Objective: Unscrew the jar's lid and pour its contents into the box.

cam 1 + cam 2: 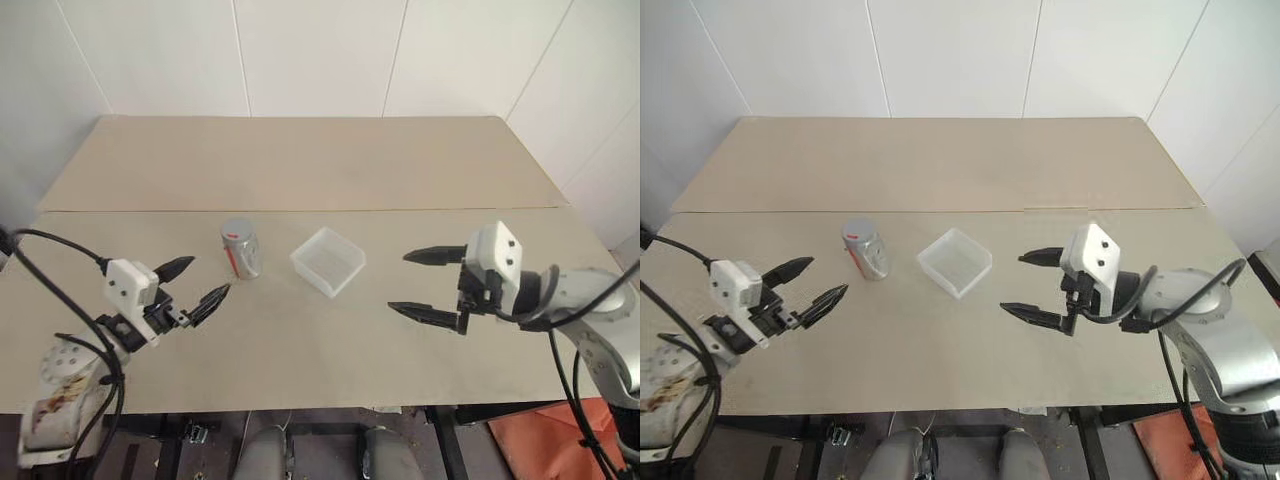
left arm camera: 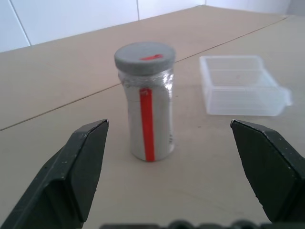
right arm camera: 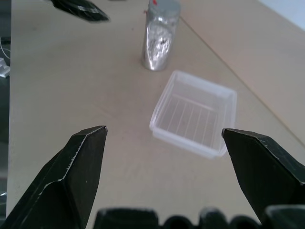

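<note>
You are at the approach step: the jar stands upright on the worktop, lid on, the box just right of it. Both pincers, left and right, are spread wide and empty. Next, close the left one around the jar's body so the right can turn the lid.

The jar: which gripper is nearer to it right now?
Left. The left gripper, open, sits just short of the jar; the right gripper, open, is beyond the box.

The two head views looked down and forward over the bench from above. Each wrist camera sat low and close, and both took in the jar and box.
</note>
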